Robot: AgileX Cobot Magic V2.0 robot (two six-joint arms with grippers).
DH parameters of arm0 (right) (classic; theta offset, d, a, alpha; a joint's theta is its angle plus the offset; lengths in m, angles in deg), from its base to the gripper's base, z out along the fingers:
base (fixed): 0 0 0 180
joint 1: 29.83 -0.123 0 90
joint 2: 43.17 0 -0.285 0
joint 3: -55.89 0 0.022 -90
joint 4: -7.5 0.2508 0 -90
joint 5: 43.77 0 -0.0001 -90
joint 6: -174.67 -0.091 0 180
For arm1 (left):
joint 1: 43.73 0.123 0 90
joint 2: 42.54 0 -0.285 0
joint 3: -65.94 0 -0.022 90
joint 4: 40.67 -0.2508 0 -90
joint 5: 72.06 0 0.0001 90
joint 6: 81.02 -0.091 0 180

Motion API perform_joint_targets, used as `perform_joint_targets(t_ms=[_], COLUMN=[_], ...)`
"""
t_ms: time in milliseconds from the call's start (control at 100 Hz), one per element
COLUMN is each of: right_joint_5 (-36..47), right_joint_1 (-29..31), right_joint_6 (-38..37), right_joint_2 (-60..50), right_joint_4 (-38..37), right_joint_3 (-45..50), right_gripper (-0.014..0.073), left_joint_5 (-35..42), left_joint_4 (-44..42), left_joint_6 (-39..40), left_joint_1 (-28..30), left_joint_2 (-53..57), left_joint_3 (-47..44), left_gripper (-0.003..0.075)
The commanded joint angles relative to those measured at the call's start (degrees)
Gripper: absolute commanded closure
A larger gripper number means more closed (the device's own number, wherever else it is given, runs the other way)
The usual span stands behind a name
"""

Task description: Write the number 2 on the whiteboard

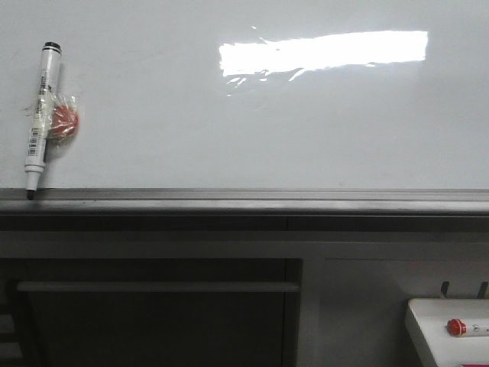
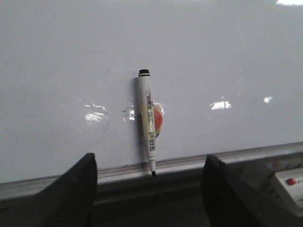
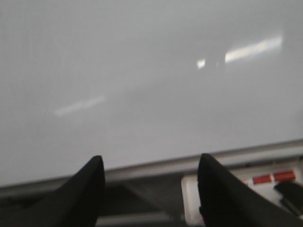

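Observation:
The whiteboard (image 1: 252, 122) fills the front view, glossy white with a bright rectangular glare; no number 2 shows on it. A white marker (image 1: 41, 115) with a black end stands tip-down at the board's left, taped beside a red blob (image 1: 64, 124), its nib on the grey metal ledge (image 1: 244, 197). In the left wrist view the same marker (image 2: 147, 120) stands ahead of my left gripper (image 2: 151, 163), which is open and empty. My right gripper (image 3: 150, 163) is open too, facing the bare whiteboard (image 3: 142, 71). Neither gripper appears in the front view.
A small white tray (image 1: 428, 321) holding a red-capped marker (image 1: 458, 327) sits at the lower right, below the ledge. It also shows as a white tray (image 3: 189, 198) in the right wrist view. A dark cabinet front (image 1: 153, 313) lies under the ledge.

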Motion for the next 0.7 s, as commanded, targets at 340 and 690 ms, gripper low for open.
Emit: perform_joint_targets(t_ms=[340, 690], right_joint_5=[-2.23, 6.98], right_joint_1=[-4.73, -4.73], right_joint_6=[38.28, 44.34], right_joint_2=[7.98, 7.86], right_joint_4=[44.26, 40.26], right_joint_3=[-10.57, -11.61], right_gripper=[0.0204, 0.0204], left_joint_5=[3.59, -0.54], left_joint_4=[0.26, 3.99], left_joint_6=[-8.83, -1.31], left_joint_1=[-1.92, -5.48], left_joint_2=[-9.80, -20.09], left_joint_3=[4.95, 8.31], left_gripper=[0.0281, 0.0282])
